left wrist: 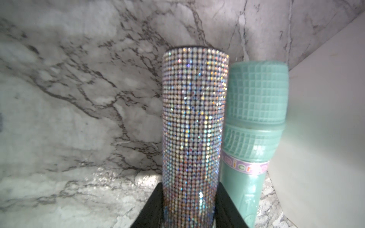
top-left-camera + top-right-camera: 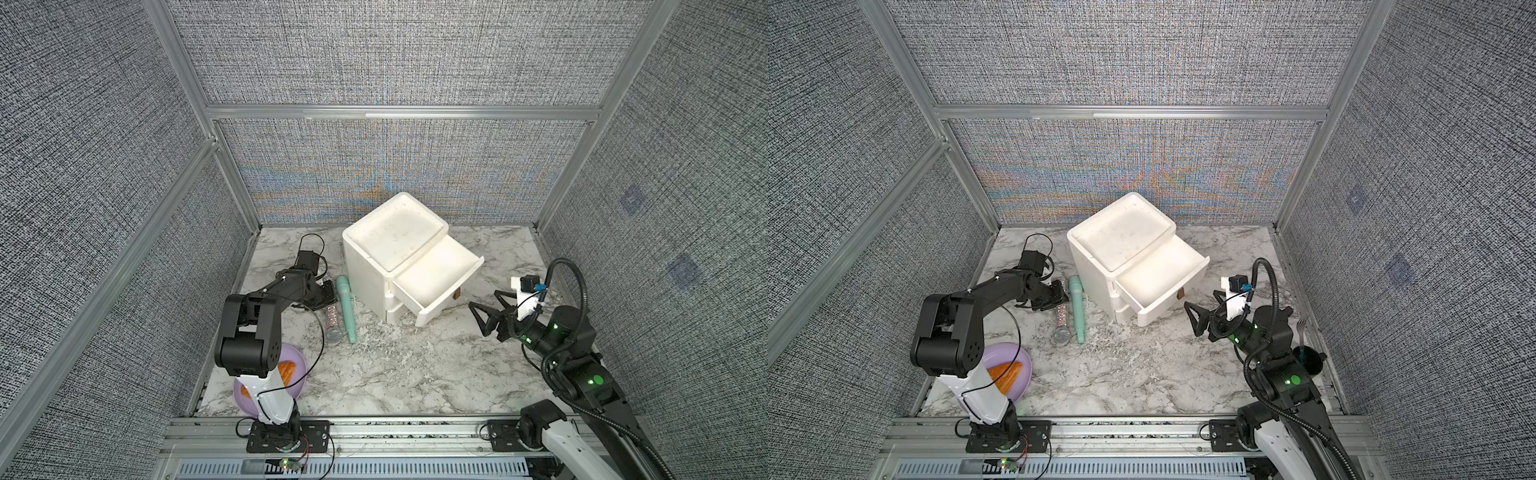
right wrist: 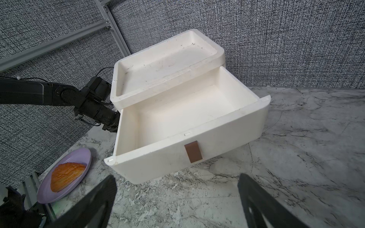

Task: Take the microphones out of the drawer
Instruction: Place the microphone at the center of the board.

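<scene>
In both top views the rhinestone-covered microphone (image 2: 331,322) lies on the grey-veined marble tabletop (image 2: 395,374) at centre left. It is outside the white pulled-out upper drawer (image 2: 436,305), on the far side of the white plastic drawer cabinet (image 2: 365,270) from the drawer's opening. A teal plastic microphone (image 2: 347,311) lies alongside it, between it and the cabinet.

From above, the left gripper (image 2: 328,297) reaches the sparkling handle but the grip is hard to read. The left wrist view settles it: black fingers (image 1: 156,199) press on either side of the rhinestone barrel, pinching it. That view also shows the teal microphone touching it and a purple band lettered "micr".

The right gripper (image 3: 176,185) is spread wide and holds nothing, just right of the drawer front. Only the right wrist view looks fully into the drawer, showing a bare white floor and the whole brown tab handle (image 3: 193,151); both microphones are hidden there behind the cabinet.

A lilac plate (image 3: 85,158) bearing an orange pastry (image 3: 67,175) sits at lower left. A silver fork (image 2: 1304,324) and a dark cup (image 2: 1308,361) appear in a top view only, at the right edge.
</scene>
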